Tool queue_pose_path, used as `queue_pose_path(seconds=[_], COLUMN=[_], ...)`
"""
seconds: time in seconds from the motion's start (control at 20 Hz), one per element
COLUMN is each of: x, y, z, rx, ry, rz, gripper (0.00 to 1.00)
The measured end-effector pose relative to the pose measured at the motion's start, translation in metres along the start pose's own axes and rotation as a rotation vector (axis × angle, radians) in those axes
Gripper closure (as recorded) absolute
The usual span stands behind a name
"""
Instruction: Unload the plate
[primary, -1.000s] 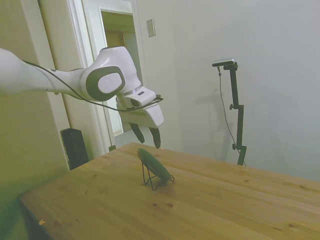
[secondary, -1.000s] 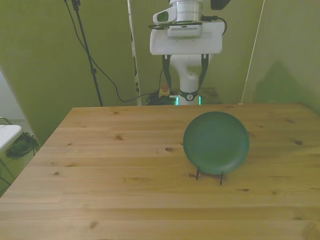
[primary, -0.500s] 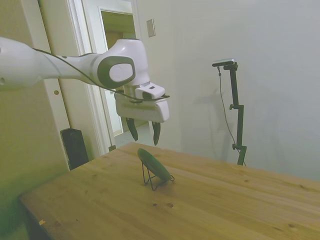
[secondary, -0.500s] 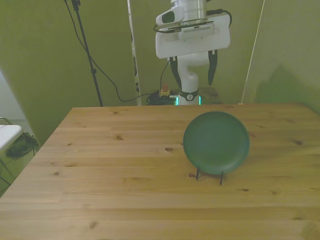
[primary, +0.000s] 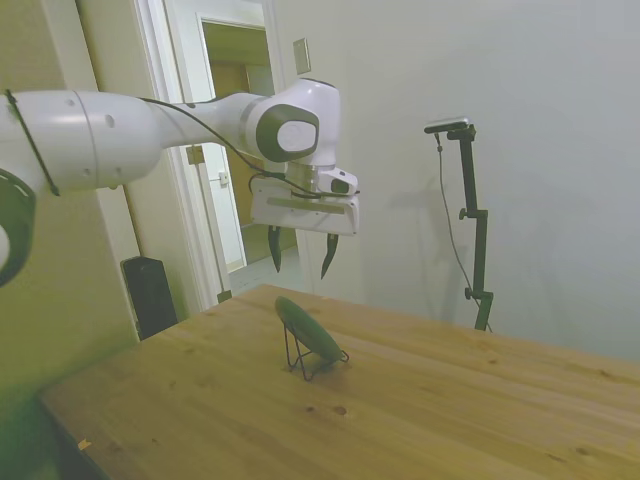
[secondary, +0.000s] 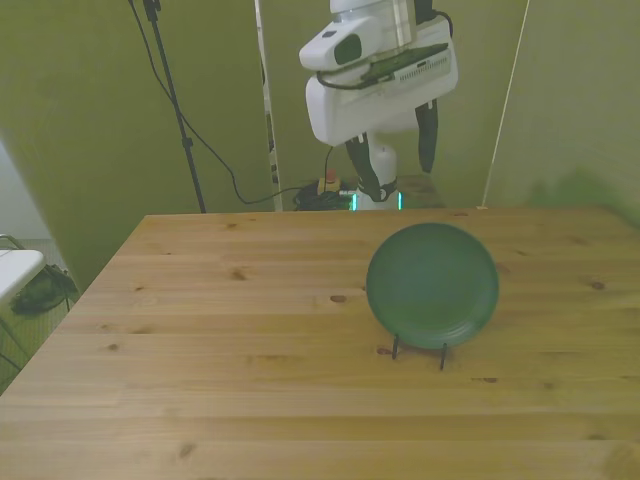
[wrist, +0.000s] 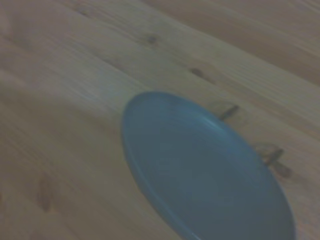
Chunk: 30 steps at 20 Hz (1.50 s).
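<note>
A: What does the table (secondary: 220, 330) look like?

B: Pale wooden planks with dark knots here and there. In the front view it fills the whole lower half, and its boards run across from the front view's left to the front view's right.

A: And where is the plate (secondary: 432, 285)?

B: Standing almost upright, tilted back a little, in a thin black wire stand (primary: 305, 358) on the table. In the front view it sits right of the middle, facing the camera, with the two feet of the stand showing just below its lower rim. In the side view it appears edge-on, leaning in the stand. The wrist view shows its face too (wrist: 200, 185), blurred, with wood grain all around it.

A: The claw (primary: 300, 255)?

B: Up in the air above the plate and well apart from it, touching nothing. Its two dark fingers (secondary: 427, 135) point down and are spread wide with nothing between them.

A: What about the room?

B: Plain pale walls. In the side view a white-framed doorway (primary: 235, 150) stands behind the arm, with a small wall plate (primary: 301, 56) beside it and a dark box (primary: 150, 293) on the floor by the table's far corner. In the front view a cable (secondary: 205, 140) hangs down the wall behind the table
</note>
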<state>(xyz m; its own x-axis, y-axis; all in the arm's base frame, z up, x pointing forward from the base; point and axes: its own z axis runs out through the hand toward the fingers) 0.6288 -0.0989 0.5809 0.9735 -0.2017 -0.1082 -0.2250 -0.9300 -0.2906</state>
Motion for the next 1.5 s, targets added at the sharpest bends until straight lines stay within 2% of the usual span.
queue_pose_path(seconds=[0.2,0.3,0.6,0.85,1.05,1.3,1.35,1.5], x=[0.022,0.032,0.060,0.065,0.064,0.062,0.061,0.057], y=[0.014,0.014,-0.008,-0.039,-0.057,-0.058,-0.058,-0.057], z=[0.020,0.031,0.070,0.093,0.105,0.117,0.117,0.114], rx=[0.124,0.149,0.181,0.206,0.211,0.202,0.199,0.185], ry=[-0.147,-0.195,-0.262,-0.325,-0.368,-0.427,-0.433,-0.456], rz=[-0.062,-0.076,-0.126,-0.151,-0.147,-0.114,-0.109,-0.081], gripper=[0.00,0.00,0.00,0.00,0.00,0.00,1.00,1.00])
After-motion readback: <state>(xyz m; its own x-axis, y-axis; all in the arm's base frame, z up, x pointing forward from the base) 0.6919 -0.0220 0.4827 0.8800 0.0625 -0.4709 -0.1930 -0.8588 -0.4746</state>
